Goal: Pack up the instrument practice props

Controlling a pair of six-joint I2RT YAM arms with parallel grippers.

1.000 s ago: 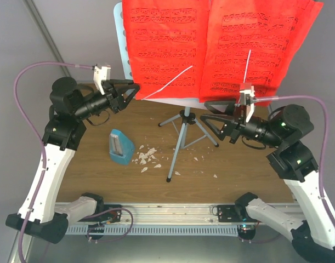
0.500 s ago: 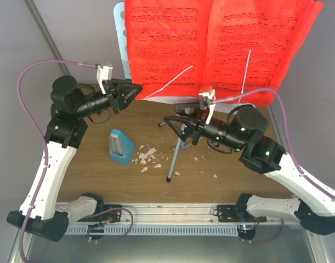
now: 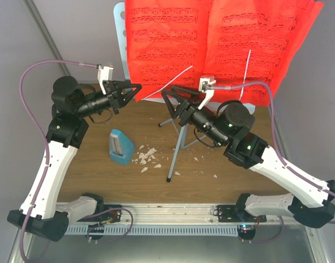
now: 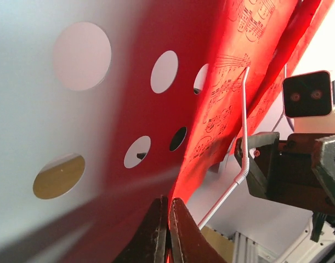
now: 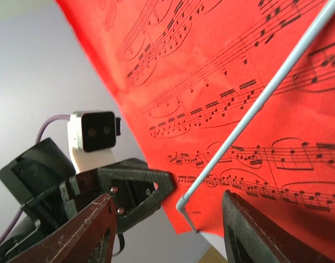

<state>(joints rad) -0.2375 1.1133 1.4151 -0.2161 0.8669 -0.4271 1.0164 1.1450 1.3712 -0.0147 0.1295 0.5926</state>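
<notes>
Starting at the near edge, we see a metal rail [image 3: 172,215] running between the two arm bases, with a slotted cable track under it. Beyond it lies the brown wood-grain surface [image 3: 96,175]. On its left half the small blue box [image 3: 120,147] stands upright. Just beside it to the right lies a loose scatter of small white scraps [image 3: 147,158], with a few more flecks further right.

Behind the scraps the pale-blue music stand [image 3: 180,139] is planted on its tripod legs near the middle of the surface. Its pole rises to the hole-punched plate [image 3: 119,38].

The left end effector [image 3: 137,87] reaches in from the left to the lower left corner of the red sheet-music pages [image 3: 211,44]. In its wrist view we see the fingers pressed together with a thin strip of red between them, so it is clamped on the pages' left edge. The right end effector [image 3: 166,104] hangs near the top of the pole, just below the pages, with its fingers spread wide and gripping nothing.

The pages lie open across the plate and cover all but its left edge. Two thin white wire arms [image 3: 170,85] lie across them.

Farthest back, the room shows plain grey-violet walls and a grey bar [image 3: 44,33] slanting across the upper left. A purple cable [image 3: 30,76] loops from each wrist.
</notes>
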